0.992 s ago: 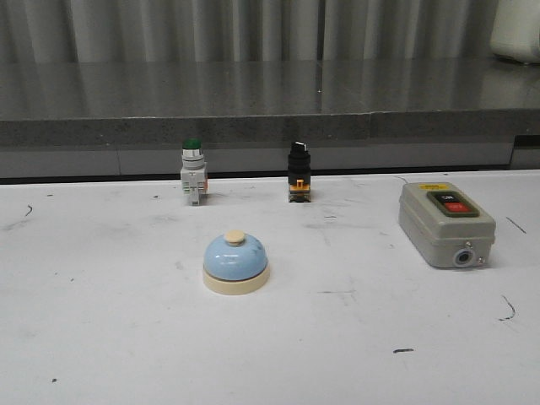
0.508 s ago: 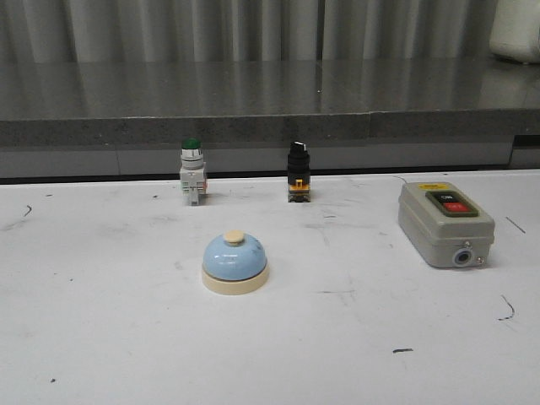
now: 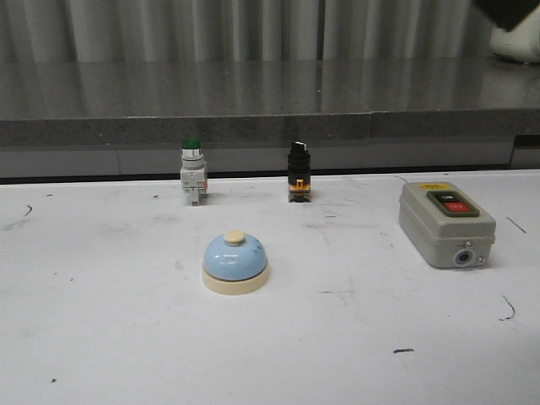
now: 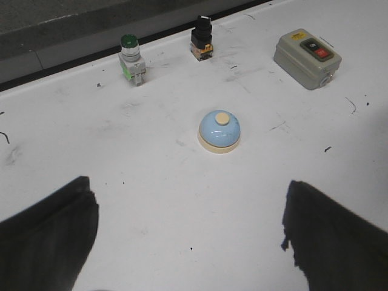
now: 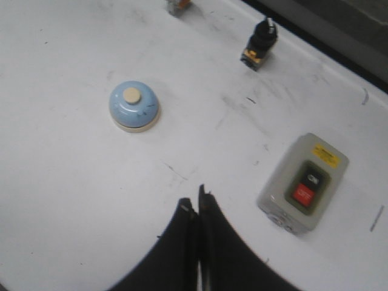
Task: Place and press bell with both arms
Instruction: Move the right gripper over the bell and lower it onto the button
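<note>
The light-blue bell (image 3: pixel 235 263) with a cream base and cream button stands upright on the white table, left of centre. It also shows in the left wrist view (image 4: pixel 219 130) and the right wrist view (image 5: pixel 134 106). My left gripper (image 4: pixel 187 197) is open and empty, high above the table, with the bell well ahead of its wide-apart fingers (image 4: pixel 51 233). My right gripper (image 5: pixel 195 200) is shut and empty, above the table between the bell and the grey box. Neither gripper touches the bell.
A grey switch box (image 3: pixel 445 223) with red and black buttons lies at the right. A green-capped push button (image 3: pixel 192 180) and a black selector switch (image 3: pixel 298 180) stand at the table's back edge, before a grey ledge. A dark shape (image 3: pixel 506 10) shows at the top right corner.
A dark shape has come into the top right corner of the front view. The bell and the switches have not moved.
</note>
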You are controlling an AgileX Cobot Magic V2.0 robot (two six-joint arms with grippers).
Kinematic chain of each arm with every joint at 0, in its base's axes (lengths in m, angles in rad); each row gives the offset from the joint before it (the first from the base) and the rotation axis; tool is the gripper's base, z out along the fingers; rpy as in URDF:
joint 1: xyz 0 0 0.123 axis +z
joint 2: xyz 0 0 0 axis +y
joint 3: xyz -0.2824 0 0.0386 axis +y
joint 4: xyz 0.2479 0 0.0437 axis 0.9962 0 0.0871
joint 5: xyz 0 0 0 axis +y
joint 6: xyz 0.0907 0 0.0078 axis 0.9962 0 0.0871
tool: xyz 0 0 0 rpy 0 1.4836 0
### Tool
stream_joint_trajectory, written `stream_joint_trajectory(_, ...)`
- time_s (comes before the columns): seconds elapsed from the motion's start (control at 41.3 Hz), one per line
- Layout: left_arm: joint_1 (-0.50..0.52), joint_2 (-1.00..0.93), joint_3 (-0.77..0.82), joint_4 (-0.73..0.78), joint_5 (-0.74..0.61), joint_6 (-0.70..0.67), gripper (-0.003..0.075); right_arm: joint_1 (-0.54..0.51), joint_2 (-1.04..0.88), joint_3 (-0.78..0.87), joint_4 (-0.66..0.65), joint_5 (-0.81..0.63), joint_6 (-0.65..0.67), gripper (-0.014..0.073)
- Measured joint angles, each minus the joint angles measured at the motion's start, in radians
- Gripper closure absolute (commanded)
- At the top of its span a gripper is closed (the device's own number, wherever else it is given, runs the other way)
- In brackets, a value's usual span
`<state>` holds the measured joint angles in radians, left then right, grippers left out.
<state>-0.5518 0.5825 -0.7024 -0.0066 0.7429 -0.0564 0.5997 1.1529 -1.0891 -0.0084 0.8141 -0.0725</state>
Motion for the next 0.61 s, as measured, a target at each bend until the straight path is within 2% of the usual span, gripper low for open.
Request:
stream_joint_trajectory(0.29, 0.000, 0.000, 0.000, 0.000, 0.000, 0.000, 0.0122, 0.115, 0.330, -0.231, 0.000, 0.016, 0.000, 0.0661)
stream_joint_trajectory(0.605, 0.000, 0.000, 0.000, 0.000, 0.000, 0.000, 0.0122, 0.133, 0.630, -0.455, 0.008, 0.068, -0.001, 0.0661)
